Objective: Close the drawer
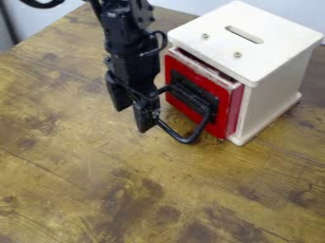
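A single camera looks down at an angle from above. It sits fairly near the table (76,180).

A worn wooden table (76,180) bears a cream casing (260,57).

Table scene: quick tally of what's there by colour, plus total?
Red: 1, the drawer
Cream-white: 1, the wooden casing
Black: 2, the wire loop handle and the gripper, open beside the handle
Total: 4
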Controlling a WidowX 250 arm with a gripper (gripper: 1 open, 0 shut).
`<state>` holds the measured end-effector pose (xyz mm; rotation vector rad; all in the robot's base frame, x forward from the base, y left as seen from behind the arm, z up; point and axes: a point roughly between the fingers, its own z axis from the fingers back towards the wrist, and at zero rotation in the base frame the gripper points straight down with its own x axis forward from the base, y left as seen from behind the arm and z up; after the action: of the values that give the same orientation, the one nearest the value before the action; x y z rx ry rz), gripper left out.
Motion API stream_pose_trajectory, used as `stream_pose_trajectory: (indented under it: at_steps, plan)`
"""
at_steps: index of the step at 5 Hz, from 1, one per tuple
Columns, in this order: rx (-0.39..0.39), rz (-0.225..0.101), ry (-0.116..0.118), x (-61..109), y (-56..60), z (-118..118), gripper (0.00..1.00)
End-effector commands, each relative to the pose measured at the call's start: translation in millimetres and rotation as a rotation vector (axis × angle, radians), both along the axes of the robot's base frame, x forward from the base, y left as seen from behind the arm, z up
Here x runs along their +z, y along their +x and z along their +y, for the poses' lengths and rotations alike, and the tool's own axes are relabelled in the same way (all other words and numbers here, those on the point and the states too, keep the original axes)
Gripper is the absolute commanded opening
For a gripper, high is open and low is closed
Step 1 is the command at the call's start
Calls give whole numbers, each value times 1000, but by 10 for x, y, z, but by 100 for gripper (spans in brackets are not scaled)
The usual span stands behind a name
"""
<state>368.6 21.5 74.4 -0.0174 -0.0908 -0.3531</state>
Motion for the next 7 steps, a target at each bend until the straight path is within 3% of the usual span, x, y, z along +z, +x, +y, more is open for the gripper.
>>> stream_pose_trajectory:
  at_steps: [1,4,6,7]
  plan:
    - [27,-58,10,188,53,-162,100]
    - [132,-73,2,316,17,113,100]
    - [101,-112,10,561,83,95,100]
    - [86,-121,8,499,43,109,100]
